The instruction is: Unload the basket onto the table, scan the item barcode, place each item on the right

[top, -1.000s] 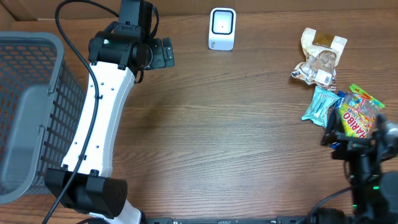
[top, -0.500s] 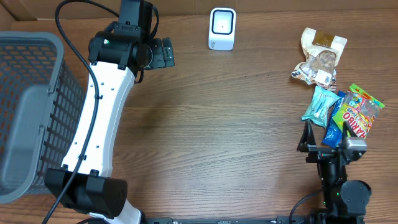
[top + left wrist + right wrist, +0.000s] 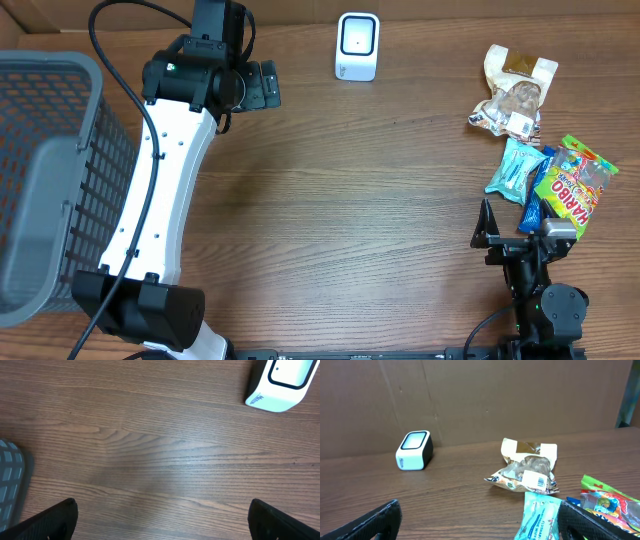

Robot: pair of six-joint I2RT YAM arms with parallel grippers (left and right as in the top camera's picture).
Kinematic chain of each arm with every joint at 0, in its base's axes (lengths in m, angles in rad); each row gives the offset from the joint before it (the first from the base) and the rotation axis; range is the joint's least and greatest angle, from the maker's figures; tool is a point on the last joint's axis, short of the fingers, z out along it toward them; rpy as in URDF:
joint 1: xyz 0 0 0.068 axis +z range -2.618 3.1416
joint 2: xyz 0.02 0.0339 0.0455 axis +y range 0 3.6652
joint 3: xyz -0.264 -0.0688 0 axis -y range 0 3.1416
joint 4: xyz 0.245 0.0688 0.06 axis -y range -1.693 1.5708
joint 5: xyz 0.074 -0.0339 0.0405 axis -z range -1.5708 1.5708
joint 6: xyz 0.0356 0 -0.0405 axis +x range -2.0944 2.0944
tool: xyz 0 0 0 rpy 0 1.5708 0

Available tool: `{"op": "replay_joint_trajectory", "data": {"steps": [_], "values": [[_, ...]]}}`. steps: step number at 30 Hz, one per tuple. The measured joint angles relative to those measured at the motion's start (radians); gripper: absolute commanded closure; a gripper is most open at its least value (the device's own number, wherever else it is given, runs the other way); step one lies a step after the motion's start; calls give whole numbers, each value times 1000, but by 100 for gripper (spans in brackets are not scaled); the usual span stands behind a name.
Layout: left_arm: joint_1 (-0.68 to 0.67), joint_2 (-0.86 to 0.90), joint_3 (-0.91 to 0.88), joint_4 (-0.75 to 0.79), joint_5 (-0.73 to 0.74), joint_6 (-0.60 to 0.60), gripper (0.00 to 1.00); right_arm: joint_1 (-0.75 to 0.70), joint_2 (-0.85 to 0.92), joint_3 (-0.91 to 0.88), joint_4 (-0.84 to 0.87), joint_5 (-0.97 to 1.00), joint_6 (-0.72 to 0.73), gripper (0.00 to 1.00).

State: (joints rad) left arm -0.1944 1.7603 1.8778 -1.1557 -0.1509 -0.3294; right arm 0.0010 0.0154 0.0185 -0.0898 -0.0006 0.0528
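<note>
A white barcode scanner (image 3: 357, 46) stands at the back middle of the table, also in the left wrist view (image 3: 277, 385) and the right wrist view (image 3: 414, 450). At the right lie a brown snack bag (image 3: 513, 92) with a barcode label, a teal wipes pack (image 3: 515, 168) and a Haribo bag (image 3: 575, 185). My right gripper (image 3: 518, 232) is open and empty, well above the table at the front right, just short of the wipes pack (image 3: 540, 517). My left gripper (image 3: 262, 85) hangs open and empty over bare wood to the left of the scanner.
A grey mesh basket (image 3: 40, 180) fills the left edge, its corner showing in the left wrist view (image 3: 10, 475). A blue packet (image 3: 535, 208) lies between the wipes and the Haribo bag. Brown cardboard walls the back.
My right arm has swung left, off the Haribo bag, and now sits in front of the wipes pack. The left arm has not moved.
</note>
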Motion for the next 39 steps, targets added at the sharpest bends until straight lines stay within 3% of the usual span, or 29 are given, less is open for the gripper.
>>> {"op": "replay_joint_trajectory", "data": {"steps": [30,39], "values": [[-19,-6,-2,0,-3,0,0,0,0,0,0,0,0,0],[-178,-229,-200,31,-50,34,0,0,0,0,0,0,0,0]]}}
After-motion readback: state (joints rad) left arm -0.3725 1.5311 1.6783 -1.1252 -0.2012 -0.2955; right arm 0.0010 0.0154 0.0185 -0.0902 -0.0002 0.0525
